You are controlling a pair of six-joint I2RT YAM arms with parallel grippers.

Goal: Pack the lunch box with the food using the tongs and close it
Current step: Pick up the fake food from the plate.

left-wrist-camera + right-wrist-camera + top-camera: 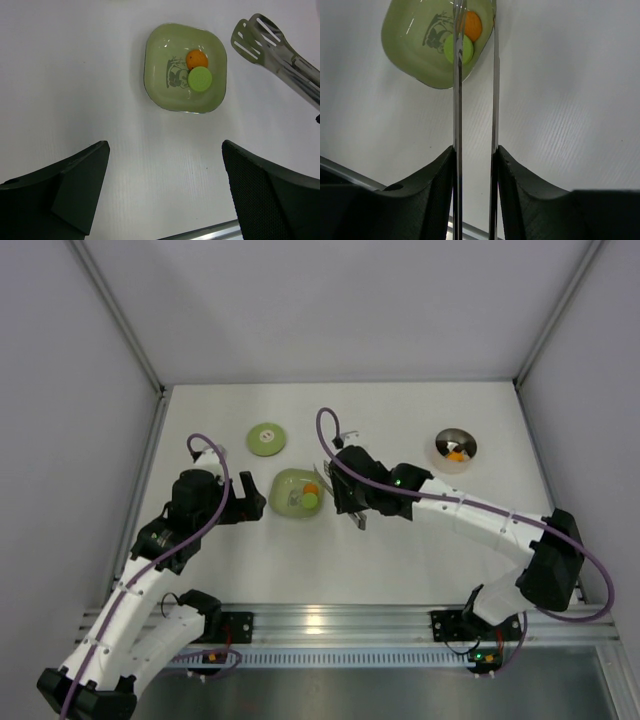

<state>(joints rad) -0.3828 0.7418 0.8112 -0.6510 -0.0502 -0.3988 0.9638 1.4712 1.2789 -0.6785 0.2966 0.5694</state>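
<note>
While right end effector (475,160) grips tongs (456,100): straddle green piece (200,79), squeeze gently.
Left end effector (165,147): open, idle.

Bright, even overhead light; soft faint shadows; glare on near rail (320,620); tongs (457,100) glint; wrist views sharp, foreground dark.

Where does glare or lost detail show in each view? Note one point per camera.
Top external: a bright glare patch on the metal rail at the near edge. Left wrist: the tongs gleam with highlights; the left gripper shows as dark, soft-edged shapes. Right wrist: thin glints streak the plate, and the right gripper, clamped on the tongs, reads near-black.
</note>
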